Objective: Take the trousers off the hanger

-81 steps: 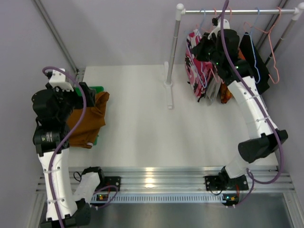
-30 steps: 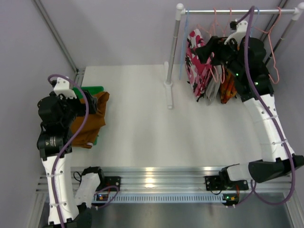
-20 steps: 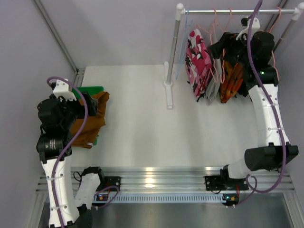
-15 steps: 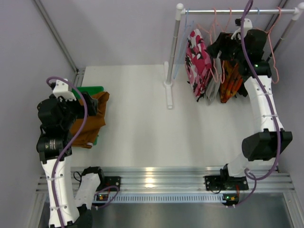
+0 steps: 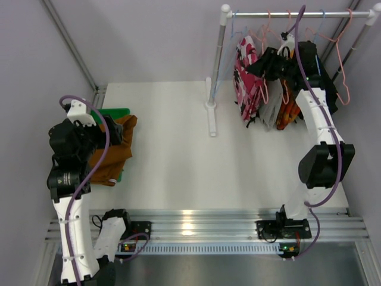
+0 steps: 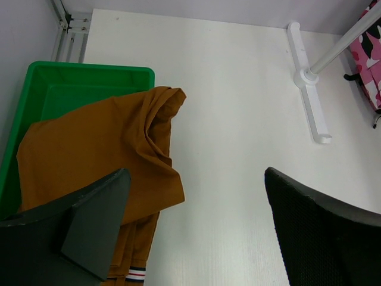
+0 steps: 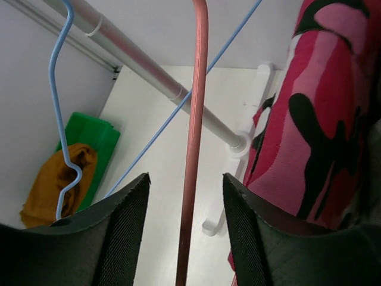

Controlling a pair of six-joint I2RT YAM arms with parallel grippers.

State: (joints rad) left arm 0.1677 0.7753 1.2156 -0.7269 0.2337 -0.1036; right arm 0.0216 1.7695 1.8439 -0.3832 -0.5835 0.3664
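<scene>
The floral trousers (image 5: 245, 77) hang from the rail (image 5: 297, 14), and light grey trousers (image 5: 269, 111) hang just to their right. My right gripper (image 5: 262, 64) is raised beside the floral pair. In the right wrist view it (image 7: 186, 235) stands open, with a pink hanger wire (image 7: 194, 179) running between the fingers and a gap on either side. The floral trousers (image 7: 321, 119) fill the right of that view. Rust-brown trousers (image 5: 110, 152) lie across a green bin (image 5: 119, 112) at the left. My left gripper (image 6: 196, 238) hovers wide open over their edge (image 6: 101, 155), holding nothing.
An orange-patterned garment (image 5: 290, 113) and a black garment (image 5: 321, 74) hang further right on the rail. A blue hanger (image 7: 59, 119) hangs bare near the rack's upright pole (image 5: 215, 59), whose white foot (image 5: 211, 116) rests on the table. Walls close in on both sides.
My right arm has swung left along the rail, from the orange and black garments to the pink hanger by the floral trousers, and its jaws have narrowed. The left arm has stayed still.
</scene>
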